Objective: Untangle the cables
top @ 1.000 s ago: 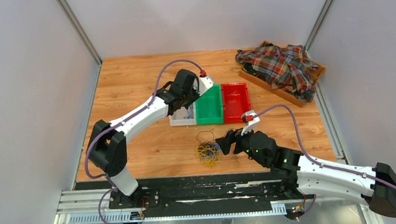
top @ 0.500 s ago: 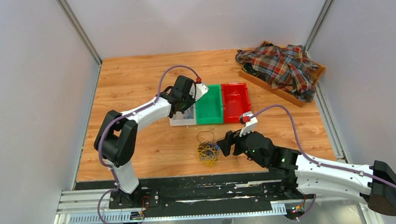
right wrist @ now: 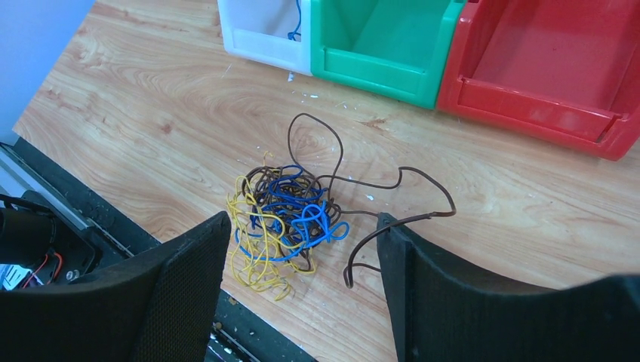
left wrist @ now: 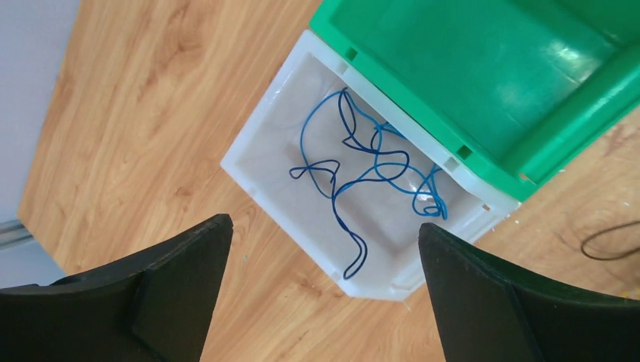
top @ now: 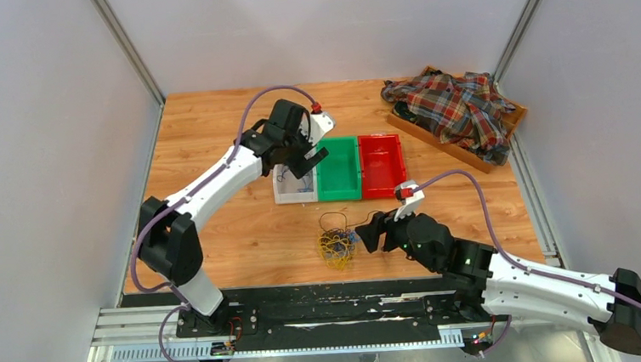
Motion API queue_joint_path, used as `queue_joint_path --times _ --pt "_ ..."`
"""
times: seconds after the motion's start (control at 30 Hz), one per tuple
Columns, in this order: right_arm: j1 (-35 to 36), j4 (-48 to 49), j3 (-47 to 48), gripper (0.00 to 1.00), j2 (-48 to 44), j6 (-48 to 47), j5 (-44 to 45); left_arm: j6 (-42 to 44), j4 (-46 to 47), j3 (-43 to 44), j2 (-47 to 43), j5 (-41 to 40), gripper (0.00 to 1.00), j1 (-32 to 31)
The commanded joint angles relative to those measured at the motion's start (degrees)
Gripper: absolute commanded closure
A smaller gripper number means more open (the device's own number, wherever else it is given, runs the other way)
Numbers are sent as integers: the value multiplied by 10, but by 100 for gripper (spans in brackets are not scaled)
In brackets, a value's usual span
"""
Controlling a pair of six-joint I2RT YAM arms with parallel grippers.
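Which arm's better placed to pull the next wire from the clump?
Right. The right gripper, open, sits beside the cable clump; the left gripper, open, hangs over the white bin, away from it.

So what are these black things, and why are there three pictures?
They are two robot arms on a wooden table. One picture looks down from above; the other two come from a camera on each wrist, so the black shapes are fingers. The left hand is open above a white plastic bin with a loose blue wire inside. The right hand is open over a tangled clump of blue, yellow and brown cables. Neither holds anything. An empty green plastic bin and a red plastic bin complete the row.
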Motion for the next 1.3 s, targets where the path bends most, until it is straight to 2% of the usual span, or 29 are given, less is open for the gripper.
queue_joint_path --times 0.0,0.13,0.3,0.37,0.5,0.63,0.7,0.83,0.93,1.27 --pt "9 -4 16 31 -13 -3 18 0 -89 40 -40 60 2 0" --pt "9 11 34 37 -20 -13 20 -22 -145 46 -102 202 2 0" --pt "9 13 90 53 -16 -38 13 -68 -138 -24 -218 370 2 0" --pt "8 7 111 58 -9 -43 12 -79 -135 -58 -246 398 2 -1" --pt "8 -14 139 68 13 -36 10 -66 -142 -99 -267 398 2 -3" --pt "8 2 143 92 21 -24 -15 -76 -137 -113 -279 420 0 -3" --pt "8 7 155 99 23 -28 -33 -82 -129 -120 -289 431 1 -3" --pt "8 13 199 99 36 -55 -92 -79 -116 -121 -327 475 2 -3" --pt "8 18 235 100 52 -59 -118 -127 -43 -155 -391 492 1 -3" --pt "8 88 338 99 142 -79 -244 -223 140 -263 -504 391 2 -44"
